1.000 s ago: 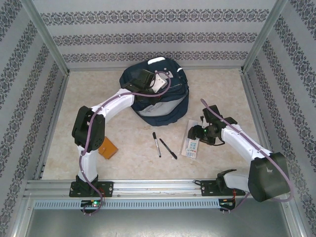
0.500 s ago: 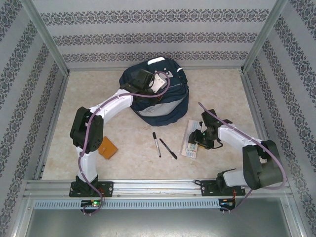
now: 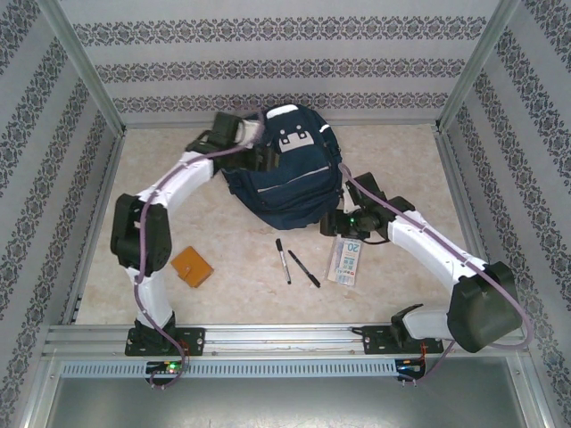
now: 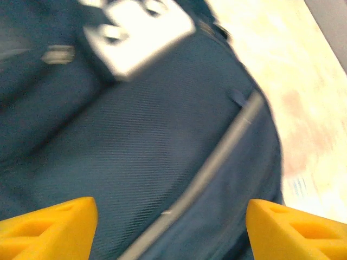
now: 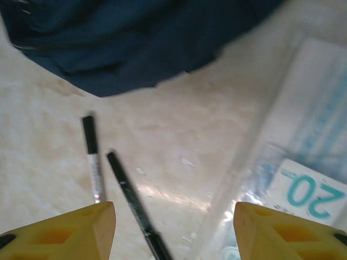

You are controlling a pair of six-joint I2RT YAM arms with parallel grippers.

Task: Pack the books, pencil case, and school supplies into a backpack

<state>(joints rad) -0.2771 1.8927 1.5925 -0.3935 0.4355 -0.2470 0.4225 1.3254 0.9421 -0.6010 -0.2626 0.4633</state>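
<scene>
Spread wide, the left gripper's [image 4: 171, 232] yellow fingers [image 4: 49, 227] hang just above the large navy-blue fabric backpack [image 4: 162, 151], pinching nothing. The right gripper's [image 5: 173, 233] yellow fingers [image 5: 65, 233] are likewise parted and empty over the beige tabletop [image 5: 179, 135], near the bag's lower edge, with the long, flat, pale translucent pencil case [image 5: 303, 162] printed with a blue "20" just beside them.

My worry is the bag. With no grip on it and its face lying flat, I judge nothing holds a mouth open, so whatever I carry over may slide off the fabric. The pouch looks slick and thin, and a descent slightly off could skid it or nip only film. Close by lie two slim black pens [image 5: 127, 195], which could roll if brushed. The orange-brown square booklet [image 3: 192, 266] sits well apart.
</scene>
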